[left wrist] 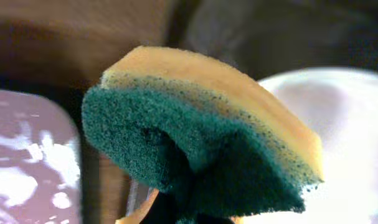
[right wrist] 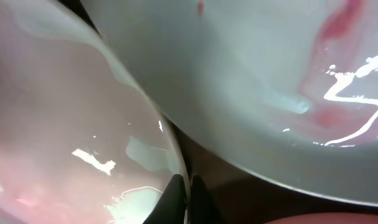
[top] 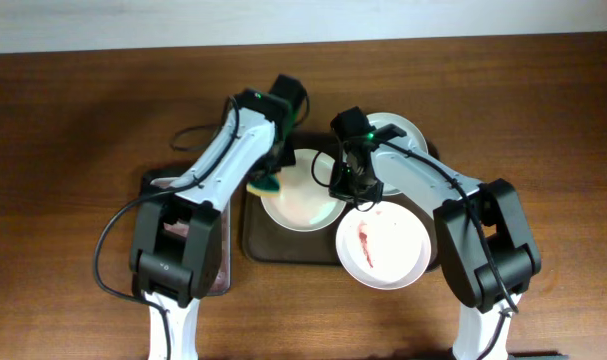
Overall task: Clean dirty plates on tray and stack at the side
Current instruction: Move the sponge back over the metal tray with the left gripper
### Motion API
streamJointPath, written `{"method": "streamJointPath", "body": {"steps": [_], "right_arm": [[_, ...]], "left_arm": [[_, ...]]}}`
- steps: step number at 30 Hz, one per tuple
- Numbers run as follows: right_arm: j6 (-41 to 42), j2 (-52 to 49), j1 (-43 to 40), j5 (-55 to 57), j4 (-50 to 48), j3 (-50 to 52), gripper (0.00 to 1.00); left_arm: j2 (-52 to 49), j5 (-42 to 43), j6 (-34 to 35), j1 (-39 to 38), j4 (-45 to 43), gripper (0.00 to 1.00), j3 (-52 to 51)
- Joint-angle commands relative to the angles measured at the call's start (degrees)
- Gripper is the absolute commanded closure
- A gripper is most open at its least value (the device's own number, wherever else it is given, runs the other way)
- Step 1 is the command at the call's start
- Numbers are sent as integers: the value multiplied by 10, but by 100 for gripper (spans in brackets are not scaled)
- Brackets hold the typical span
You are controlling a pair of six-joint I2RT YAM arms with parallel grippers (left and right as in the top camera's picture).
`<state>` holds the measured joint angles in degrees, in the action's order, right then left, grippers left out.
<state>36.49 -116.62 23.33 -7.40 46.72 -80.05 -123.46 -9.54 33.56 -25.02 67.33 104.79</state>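
Observation:
A white plate [top: 301, 196] lies on the dark brown tray [top: 257, 243]. My right gripper [top: 347, 189] is shut on this plate's right rim; in the right wrist view the thin rim [right wrist: 176, 155] runs between the two dark fingertips [right wrist: 174, 198]. A second plate [top: 383, 246] with a red sauce streak sits at the tray's right end, overhanging it, and shows as the smeared plate [right wrist: 269, 68]. A third plate [top: 395, 130] rests behind the right arm. My left gripper [top: 271, 176] is shut on a yellow and green sponge [left wrist: 201, 137] at the held plate's left rim [left wrist: 344, 118].
A pinkish, dark-rimmed tray lies left of the tray, its wet surface visible in the left wrist view [left wrist: 27, 155]. Both arms cross over the tray's back half. Bare wooden table [top: 73, 150] surrounds everything.

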Motion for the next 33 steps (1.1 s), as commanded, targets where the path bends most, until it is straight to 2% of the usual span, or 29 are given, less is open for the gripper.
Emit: {"method": "streamJointPath", "body": {"steps": [1,5,11,14,17,21,25,28,30,31,33], "right_arm": [[-48,-1,-6,33,5,3,96],[-116,0,-6,33,7,2,96],[-200,46,-3,29,15,2,96],[-206,91,3,48,21,2,96],[-206,138,14,117,24,2,96],[-207,182,26,183,28,2,96],[-254,223,63,281,28,1,96],[-293,237,113,366,35,0,96],[-307,240,159,446,40,-1,96],[-308,240,200,539,45,-1,96],[-308,240,232,605,45,-1,96]], "left_arm": [[-2,-22,-10,4,40,100,51],[19,10,-55,4,90,100,75],[114,7,-97,29,167,100,75],[157,-24,-97,67,217,100,72],[174,-40,-99,114,237,100,30],[175,-17,-107,165,206,100,-71],[179,85,-161,221,120,100,-185],[183,124,-182,262,74,100,-238],[185,149,-192,289,56,100,-257],[185,167,-205,302,50,100,-260],[185,166,-209,303,46,100,-260]]}}
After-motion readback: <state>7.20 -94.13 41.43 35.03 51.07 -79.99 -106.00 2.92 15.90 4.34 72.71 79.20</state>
